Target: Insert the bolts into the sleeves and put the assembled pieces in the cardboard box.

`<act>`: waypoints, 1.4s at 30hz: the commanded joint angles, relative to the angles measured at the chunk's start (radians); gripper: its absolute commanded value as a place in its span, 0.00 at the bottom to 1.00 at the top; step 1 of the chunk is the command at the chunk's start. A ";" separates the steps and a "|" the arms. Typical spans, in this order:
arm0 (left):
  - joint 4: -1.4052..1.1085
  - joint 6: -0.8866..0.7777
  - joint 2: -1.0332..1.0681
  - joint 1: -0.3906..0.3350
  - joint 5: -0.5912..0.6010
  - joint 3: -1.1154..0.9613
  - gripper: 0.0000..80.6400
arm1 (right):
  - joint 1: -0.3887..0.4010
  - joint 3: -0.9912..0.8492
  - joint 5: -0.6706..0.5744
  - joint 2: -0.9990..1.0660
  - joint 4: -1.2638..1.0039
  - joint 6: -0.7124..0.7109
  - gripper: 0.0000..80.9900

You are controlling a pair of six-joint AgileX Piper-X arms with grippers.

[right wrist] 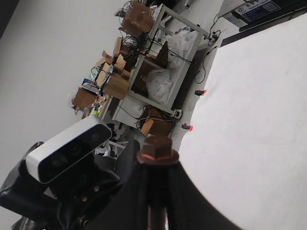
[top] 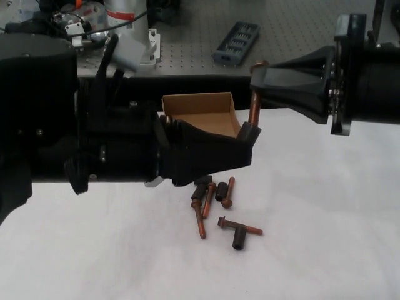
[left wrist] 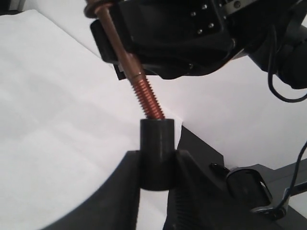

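My left gripper [left wrist: 156,167] is shut on a black sleeve [left wrist: 156,153], held upright above the white sheet. My right gripper [right wrist: 157,191] is shut on a copper bolt [left wrist: 129,62], whose threaded tip enters the sleeve's top opening. In the high view the bolt [top: 254,107] stands upright between the right gripper [top: 261,78] above and the left gripper [top: 250,134] below, just beside the open cardboard box [top: 201,114]. The bolt's hex head [right wrist: 157,152] sits just above the right fingers. Several loose bolts and sleeves [top: 215,203] lie on the sheet in front of the box.
A blue rack [top: 236,41] and cabled gear [top: 81,22] rest on the perforated bench behind the white sheet [top: 325,225]. The sheet has free room to the right and near the front edge.
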 commanded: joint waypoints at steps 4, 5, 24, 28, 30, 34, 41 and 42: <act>-0.068 -0.032 -0.010 0.002 -0.047 -0.007 0.01 | 0.036 -0.005 0.024 -0.012 -0.001 -0.054 0.03; -0.077 -0.045 -0.010 0.002 -0.049 -0.007 0.01 | 0.040 -0.005 0.041 -0.016 0.008 -0.067 0.03; -0.101 -0.097 -0.010 0.002 -0.152 -0.007 0.01 | 0.040 -0.005 0.132 -0.061 0.067 -0.126 0.03; -0.101 -0.097 -0.010 0.002 -0.173 -0.007 0.01 | 0.040 -0.005 0.116 -0.061 0.081 -0.126 0.03; -0.117 -0.097 -0.010 0.002 -0.181 -0.007 0.01 | 0.040 -0.005 0.098 -0.061 0.081 -0.126 0.03; -0.181 -0.097 -0.010 0.002 -0.201 -0.007 0.01 | 0.040 -0.005 0.078 -0.063 0.081 -0.126 0.03; -0.205 -0.100 -0.010 0.002 -0.227 -0.007 0.01 | 0.040 -0.005 0.076 -0.064 0.081 -0.126 0.03; -0.205 -0.100 -0.010 0.002 -0.229 -0.007 0.01 | 0.040 -0.005 0.076 -0.065 0.081 -0.126 0.03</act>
